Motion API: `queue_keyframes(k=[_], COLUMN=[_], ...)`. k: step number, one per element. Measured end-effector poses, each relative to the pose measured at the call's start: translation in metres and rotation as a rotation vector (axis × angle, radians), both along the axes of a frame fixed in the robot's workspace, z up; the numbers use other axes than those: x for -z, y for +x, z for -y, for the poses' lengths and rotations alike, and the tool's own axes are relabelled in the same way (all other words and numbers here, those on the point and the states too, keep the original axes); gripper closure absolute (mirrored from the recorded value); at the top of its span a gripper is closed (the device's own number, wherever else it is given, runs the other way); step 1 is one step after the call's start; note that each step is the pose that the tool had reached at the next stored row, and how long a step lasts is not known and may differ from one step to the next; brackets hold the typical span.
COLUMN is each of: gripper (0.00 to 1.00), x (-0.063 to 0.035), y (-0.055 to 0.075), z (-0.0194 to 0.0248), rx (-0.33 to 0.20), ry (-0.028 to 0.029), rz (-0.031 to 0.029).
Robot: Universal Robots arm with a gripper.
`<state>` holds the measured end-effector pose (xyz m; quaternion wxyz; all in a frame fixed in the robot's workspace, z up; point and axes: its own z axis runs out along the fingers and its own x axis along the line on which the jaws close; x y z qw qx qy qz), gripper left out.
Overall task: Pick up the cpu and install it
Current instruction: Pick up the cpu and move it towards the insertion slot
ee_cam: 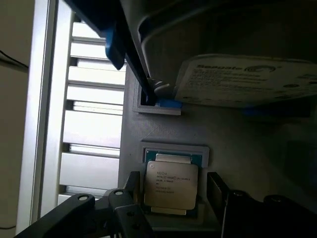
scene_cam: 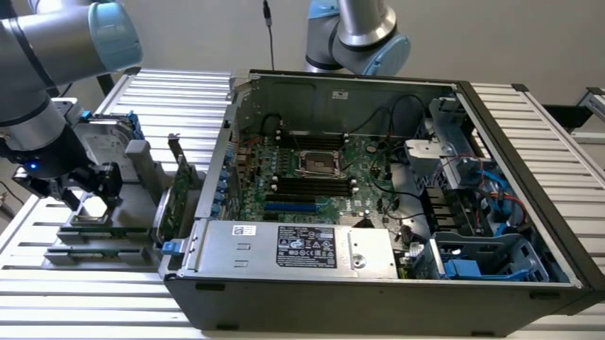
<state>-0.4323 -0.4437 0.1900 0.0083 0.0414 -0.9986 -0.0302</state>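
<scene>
This looks like a robot lab or workshop. Big silver-grey robot arms with light-blue round joints stand over a desk made of ribbed shiny metal bars, by a plain pale wall. On the desk sits an open black metal computer box with a green board inside, and loose parts like a small flat silver square cpu lie in grey plastic holders.

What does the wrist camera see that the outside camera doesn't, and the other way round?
Wrist view's extra: the printed writing on the cpu and the label on the hard drive. Exterior view's extra: the open computer case with its motherboard and black socket. Both: the open gripper straddling the cpu in its grey holder.
</scene>
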Motion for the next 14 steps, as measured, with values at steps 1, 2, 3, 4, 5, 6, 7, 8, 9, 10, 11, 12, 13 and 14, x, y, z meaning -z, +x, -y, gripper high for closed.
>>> queue_keyframes(k=[1, 2, 3, 4, 5, 6, 7, 8, 9, 10, 11, 12, 13, 14], gripper=[0.35, 0.35, 0.35, 0.35, 0.35, 0.35, 0.35, 0.35, 0.35, 0.35, 0.35, 0.35, 0.35, 0.35], x=[0.0002, 0.0004, 0.0006, 0.0008, 0.001, 0.0012, 0.0015, 0.0018, 0.0023, 0.0027, 0.0029, 0.0031, 0.0033, 0.0034], y=[-0.0002, -0.0004, -0.0009, -0.0011, -0.0011, -0.0012, -0.0012, -0.0012, -0.0012, -0.0012, -0.0012, -0.0012, -0.0012, -0.0012], z=[0.0, 0.0, 0.0, 0.0, 0.0, 0.0, 0.0, 0.0, 0.0, 0.0, 0.0, 0.0, 0.0, 0.0], rx=[0.003, 0.006, 0.011, 0.015, 0.019, 0.02, 0.02, 0.02, 0.021, 0.021, 0.021, 0.021, 0.021, 0.021], ry=[0.0001, 0.0003, 0.0004, 0.0005, 0.0007, 0.0009, 0.0013, 0.0015, 0.0016, 0.0016, 0.0015, 0.0015, 0.0016, 0.0018], rz=[-0.0003, -0.0005, -0.0008, -0.0009, -0.001, -0.0011, -0.0011, -0.0011, -0.001, -0.0011, -0.0012, -0.0012, -0.0011, -0.001])
